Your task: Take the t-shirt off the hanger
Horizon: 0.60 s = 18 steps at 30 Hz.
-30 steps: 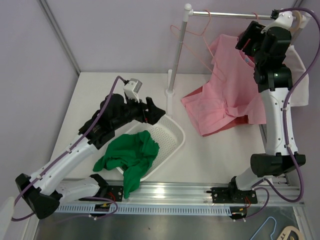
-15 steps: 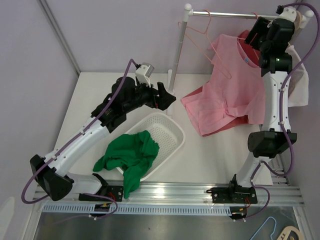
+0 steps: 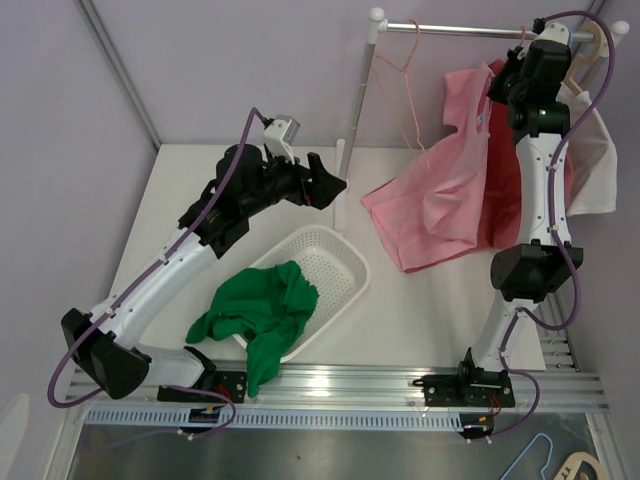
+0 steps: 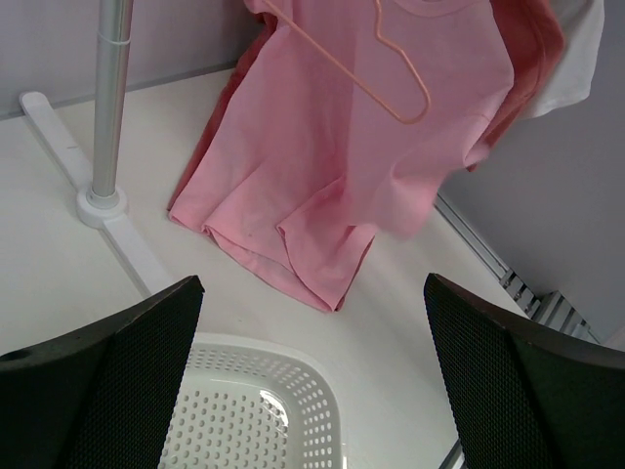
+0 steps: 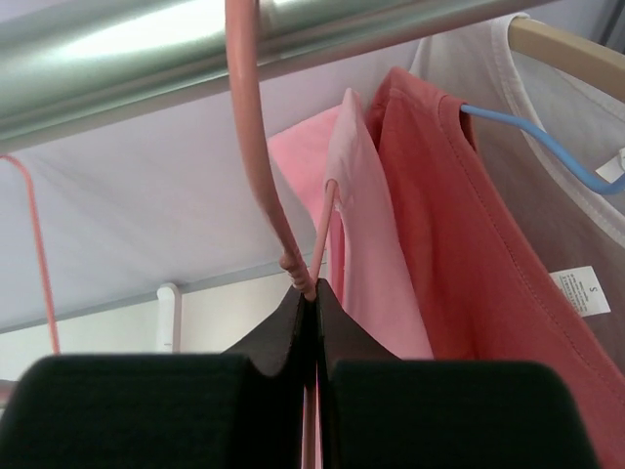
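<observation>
The right hand was found raised to the rail at the far right, its fingers pressed together and pinching the neck of the pink hanger just below the hook, which was still looped over the rail. This grip was judged to serve for steadying or lifting the hanger so that the garment could be worked off it. The pink t-shirt remained on that hanger, hanging from the rail with its hem trailing on the worktop, beside a red shirt and a white shirt further right. The left hand was spread wide and held nothing; it hovered above the far rim of the basket, near the rack post and facing the t-shirt, apparently stationed to take hold of the fabric. A green garment lay draped over the basket's near edge. Compared with a second earlier, the right hand had gone from open to closed and had come down to the hanger's neck; the t-shirt, previously spread broadly, had turned and hung narrower. The left arm had risen slightly and advanced toward the post. Removal had not yet been achieved.
</observation>
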Available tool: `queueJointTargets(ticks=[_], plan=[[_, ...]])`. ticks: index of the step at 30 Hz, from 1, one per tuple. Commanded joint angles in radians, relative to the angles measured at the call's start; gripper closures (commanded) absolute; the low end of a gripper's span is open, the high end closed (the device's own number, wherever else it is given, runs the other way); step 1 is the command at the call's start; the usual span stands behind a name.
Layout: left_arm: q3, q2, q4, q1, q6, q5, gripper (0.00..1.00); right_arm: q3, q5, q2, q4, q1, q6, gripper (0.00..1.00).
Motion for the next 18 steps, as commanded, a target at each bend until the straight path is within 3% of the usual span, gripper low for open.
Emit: queueJointTargets(ticks=[1,12,18], plan=[[0.021,-0.004,0.042,0.009,0.024,0.035,0.01,0.033,-0.065,-0.045,0.053,-0.004,-0.023,1.00],[0.002,-0.016,0.075,0.008,0.031,0.079,0.01,0.089,-0.149,-0.125,0.104,0.001,-0.062,1.00],[-0.033,-0.064,0.140,-0.040,0.089,0.067,0.00,-0.171,-0.117,-0.357,0.112,0.025,-0.065,1.00]])
